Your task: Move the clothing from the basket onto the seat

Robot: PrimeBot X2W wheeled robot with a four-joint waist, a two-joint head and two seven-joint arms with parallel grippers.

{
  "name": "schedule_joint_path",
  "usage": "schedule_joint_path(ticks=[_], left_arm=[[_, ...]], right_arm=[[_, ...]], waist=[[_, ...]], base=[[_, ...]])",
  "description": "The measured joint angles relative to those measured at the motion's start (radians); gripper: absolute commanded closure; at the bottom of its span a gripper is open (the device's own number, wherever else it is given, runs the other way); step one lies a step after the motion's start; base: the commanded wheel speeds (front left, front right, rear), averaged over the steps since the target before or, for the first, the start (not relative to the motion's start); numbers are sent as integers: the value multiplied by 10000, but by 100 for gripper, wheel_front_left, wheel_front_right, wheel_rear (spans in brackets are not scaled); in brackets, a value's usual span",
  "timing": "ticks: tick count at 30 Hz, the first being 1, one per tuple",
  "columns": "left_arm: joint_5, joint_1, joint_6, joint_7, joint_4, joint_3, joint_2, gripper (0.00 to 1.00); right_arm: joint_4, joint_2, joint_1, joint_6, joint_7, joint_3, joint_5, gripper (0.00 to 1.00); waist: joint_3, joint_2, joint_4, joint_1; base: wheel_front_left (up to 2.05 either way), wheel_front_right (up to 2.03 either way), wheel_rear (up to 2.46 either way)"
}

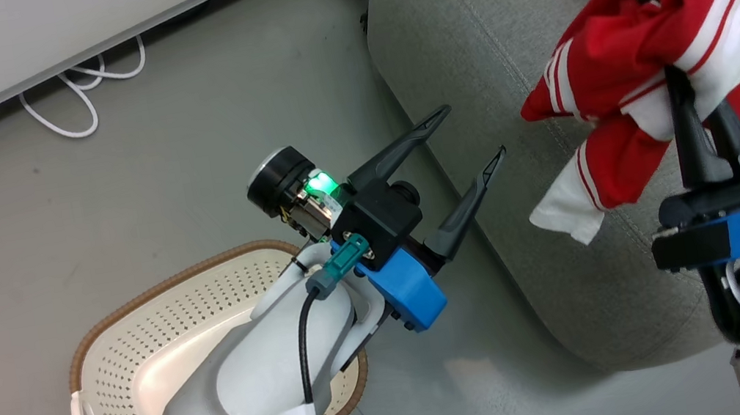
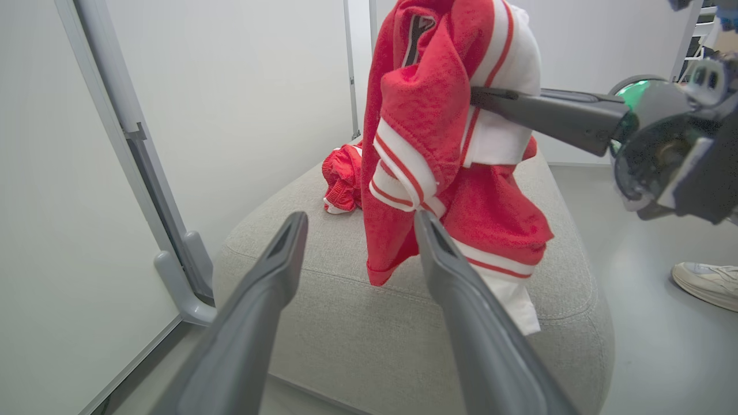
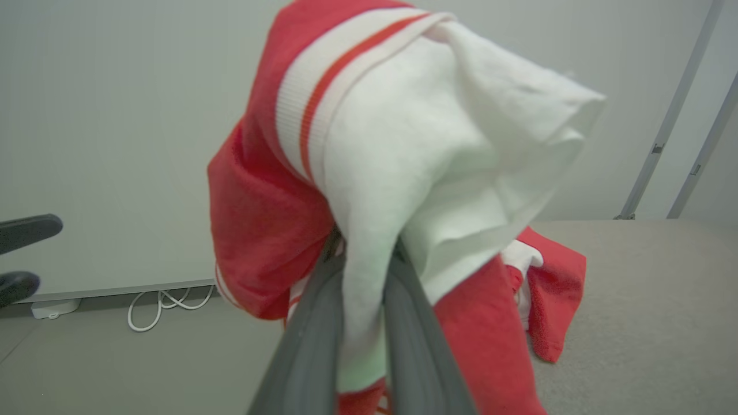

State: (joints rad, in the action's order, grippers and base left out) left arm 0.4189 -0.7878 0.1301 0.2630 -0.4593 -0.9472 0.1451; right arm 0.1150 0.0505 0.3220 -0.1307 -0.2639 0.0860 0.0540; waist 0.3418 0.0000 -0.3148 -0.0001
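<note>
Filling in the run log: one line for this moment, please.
right gripper: shut on garment, above seat | left gripper: open, empty | basket: visible part empty

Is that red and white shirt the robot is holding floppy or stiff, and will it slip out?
Probably floppy: the red and white garment droops in folds around the right gripper, its white corner dangling over the seat. Likely light, since a pinch on one fold holds it up. Slipping seems unlikely: the fingers are shut on bunched cloth.
</note>
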Motion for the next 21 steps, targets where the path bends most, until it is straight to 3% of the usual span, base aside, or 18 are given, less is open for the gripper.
schedule_joint_path(ticks=[10,17,21], left_arm=[[-535,-767,-2,0,493,198,587,0],[-869,-1577,-2,-117,1011,215,1012,0],[-1055,-2013,-2,-244,1304,184,1216,0]], right_arm=[[-823,84,2945,-2,-2,525,-556,100],[-1087,1294,5613,0,-2,2529,-468,100],[-546,2399,6689,-2,-4,3503,-360,100]], waist=[[1324,0,132,1],[2787,0,255,1],[3656,0,352,2]], base=[[0,0,0],[0,0,0],[0,0,0]])
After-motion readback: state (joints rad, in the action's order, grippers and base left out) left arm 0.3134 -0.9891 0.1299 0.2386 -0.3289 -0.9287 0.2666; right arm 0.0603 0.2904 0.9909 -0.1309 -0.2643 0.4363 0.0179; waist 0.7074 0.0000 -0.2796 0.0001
